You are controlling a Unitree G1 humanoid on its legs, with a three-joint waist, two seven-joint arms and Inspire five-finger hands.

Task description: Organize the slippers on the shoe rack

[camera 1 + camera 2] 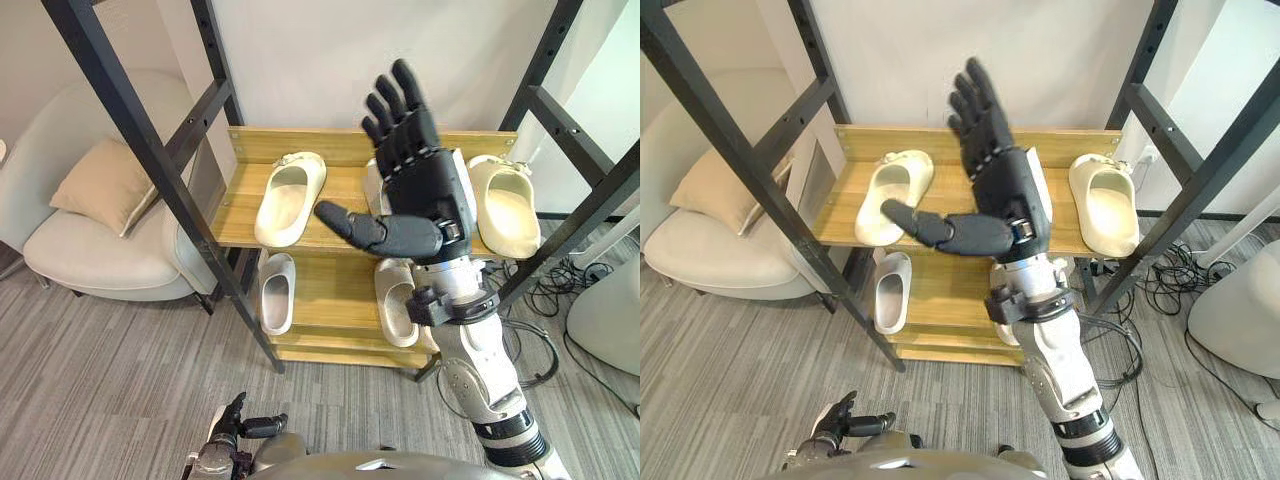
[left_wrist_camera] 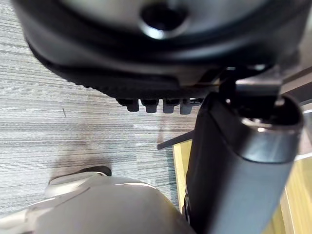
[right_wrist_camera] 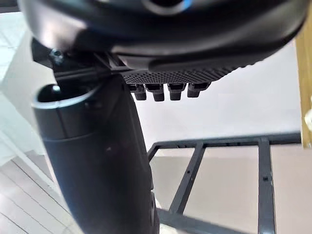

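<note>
Nearest of all, low and well in front of the shoe rack [image 1: 300,143], the left hand [image 1: 240,424] is seen above the grey carpet [image 1: 100,350]. Its fingers appear relaxed and nothing seems to be held, though it is small in view.

The right hand [image 1: 425,185] is raised in front of the rack's upper shelf. Its fingers are straight and spread, the thumb is stretched out sideways, and nothing is grasped.

Two wooden shelves can be made out on the rack. On the upper shelf:
- a cream slipper [image 1: 288,198] is laid toward the left end;
- a second cream slipper [image 1: 505,205] is laid at the right end;
- a pale slipper [image 1: 373,190] between them is largely hidden behind the raised hand.

On the lower shelf, a white slipper [image 1: 277,290] is placed at the left, and a lower cream slipper [image 1: 395,310] is placed toward the right, beneath the raised wrist.

Black metal beams [image 1: 150,160] form the frame of the rack on both sides. A pale armchair [image 1: 90,255] with a beige cushion [image 1: 105,185] is set to the left of the rack.
</note>
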